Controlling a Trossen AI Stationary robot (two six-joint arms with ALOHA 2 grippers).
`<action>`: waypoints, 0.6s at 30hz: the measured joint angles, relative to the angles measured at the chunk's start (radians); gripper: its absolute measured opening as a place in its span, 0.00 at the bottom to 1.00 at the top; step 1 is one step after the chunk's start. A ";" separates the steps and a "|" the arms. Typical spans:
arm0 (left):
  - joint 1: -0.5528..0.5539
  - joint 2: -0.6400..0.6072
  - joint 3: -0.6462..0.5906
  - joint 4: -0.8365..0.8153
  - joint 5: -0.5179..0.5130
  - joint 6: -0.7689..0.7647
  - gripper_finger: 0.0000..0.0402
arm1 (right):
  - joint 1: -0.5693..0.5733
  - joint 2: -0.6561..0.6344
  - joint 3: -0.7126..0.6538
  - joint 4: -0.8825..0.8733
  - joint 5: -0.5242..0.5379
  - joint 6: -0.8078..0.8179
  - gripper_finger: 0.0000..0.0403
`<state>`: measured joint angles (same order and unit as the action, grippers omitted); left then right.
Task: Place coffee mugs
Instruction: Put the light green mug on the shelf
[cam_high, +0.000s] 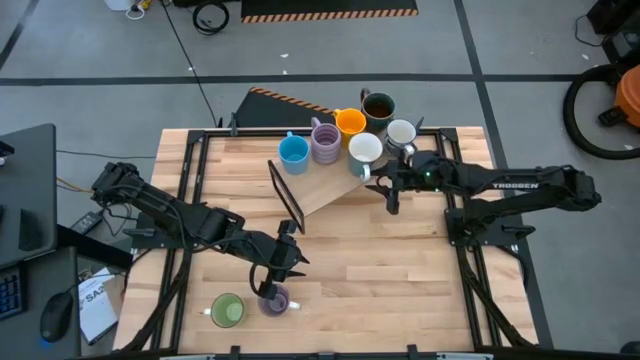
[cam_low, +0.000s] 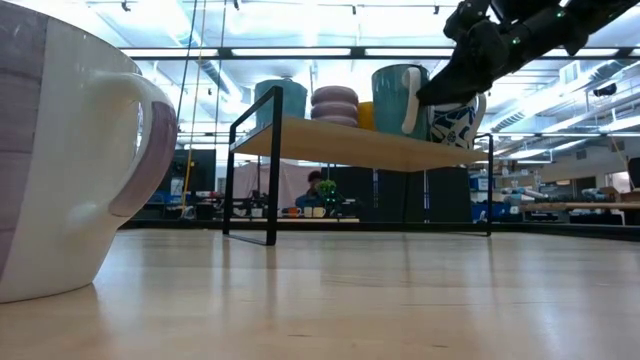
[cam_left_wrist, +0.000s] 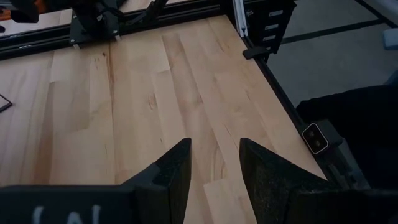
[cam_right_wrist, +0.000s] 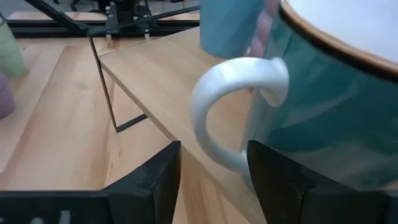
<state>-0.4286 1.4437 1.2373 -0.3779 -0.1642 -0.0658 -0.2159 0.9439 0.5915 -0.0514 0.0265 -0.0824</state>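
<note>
The left pincer (cam_high: 283, 262) hangs over the near part of the table (cam_high: 400, 280), fingers parted with only bare wood between them in its wrist view; a purple mug (cam_high: 274, 300) stands just beneath and nearer the table's front edge than its tips, and a green mug (cam_high: 227, 311) sits beside that one, farther to the left. Both look like glazed ceramic: stiff, smooth, probably slippery and apt to chip, so a hold across the wall at the rim or around the handle loop seems safest. Farther right, a raised wooden shelf (cam_high: 325, 188) carries six mugs: blue (cam_high: 293, 152), purple (cam_high: 325, 143), orange (cam_high: 350, 122), dark (cam_high: 378, 105) and two white-rimmed ones. The right pincer (cam_high: 388, 183) sits at the shelf's right edge, its fingers spread apart on either side of the white handle (cam_right_wrist: 233, 115) of the teal-sided mug (cam_high: 364, 150), not squeezing it, judging by the gaps.
</note>
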 joint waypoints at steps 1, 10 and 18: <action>0.000 0.000 0.000 0.000 0.000 0.000 0.35 | 0.011 -0.005 0.000 -0.002 0.018 0.009 0.48; 0.000 0.000 0.000 0.000 0.000 0.001 0.35 | 0.189 0.013 0.000 -0.002 0.354 0.054 0.49; 0.000 0.000 0.000 -0.001 0.000 0.000 0.35 | 0.391 0.022 0.000 -0.003 0.670 0.183 0.48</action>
<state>-0.4286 1.4437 1.2373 -0.3787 -0.1642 -0.0654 0.1751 0.9662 0.5915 -0.0545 0.6962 0.1004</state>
